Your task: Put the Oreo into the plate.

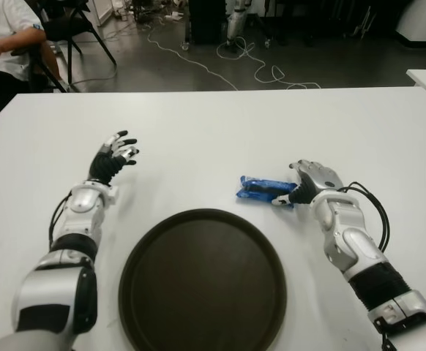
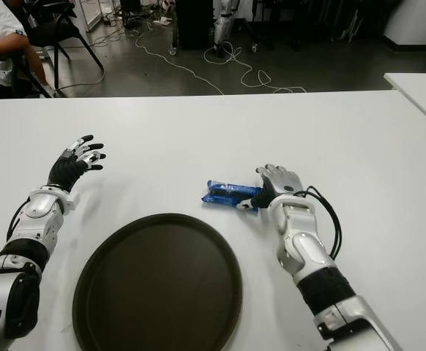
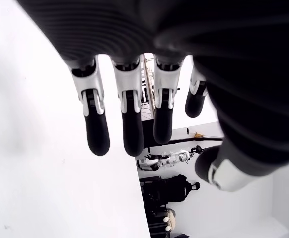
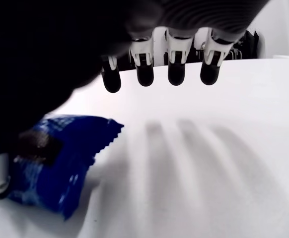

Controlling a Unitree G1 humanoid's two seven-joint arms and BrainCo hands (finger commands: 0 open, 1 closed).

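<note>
Oreo pack (image 1: 266, 189): blue wrapper, a dark brown cookie printed on it. Plate (image 1: 202, 280): plain dark brown. Counter (image 1: 220, 131): plain white. Left hand (image 1: 113, 159) and right hand (image 1: 309, 179): silver-grey shells, black fingertips, white segments.

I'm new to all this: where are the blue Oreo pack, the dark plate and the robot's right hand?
Oreo pack (image 1: 259, 189), left eye view, wrapper middle.
Plate (image 1: 148, 248), left eye view, rim.
Right hand (image 1: 315, 178), left eye view, back of hand.
</note>
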